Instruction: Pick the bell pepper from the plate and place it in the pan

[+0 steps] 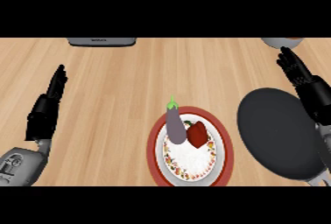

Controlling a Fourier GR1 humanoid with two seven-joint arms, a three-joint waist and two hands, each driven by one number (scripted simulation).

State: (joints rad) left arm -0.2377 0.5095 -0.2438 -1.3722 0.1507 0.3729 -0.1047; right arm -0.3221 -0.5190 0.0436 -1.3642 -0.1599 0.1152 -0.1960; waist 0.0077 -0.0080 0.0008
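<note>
Wooden counter [123, 83] runs across the whole frame. Low and just right of centre sits a red-rimmed plate [153, 148] with a patterned white middle. The bell pepper [198, 134] lies on it, red and small, pressed against the right flank of a purple eggplant [174, 124] whose green stem points toward the top of the frame. Right of the plate, close by its rim, lies the dark pan [278, 131].

The pepper should be light, hollow and smooth-skinned, so it is likely to slip. A hold across its free right side and top looks best, since the eggplant blocks the left. I cannot make out its stem.

Further up, the left hand [47, 107] rests at mid left, fingers straight and holding nothing. The right hand [304, 83] is at the upper right, by the pan's far edge, fingers likewise straight and empty, well apart from the pepper. A grey appliance [102, 41] and a bowl [282, 41] meet the top edge.
</note>
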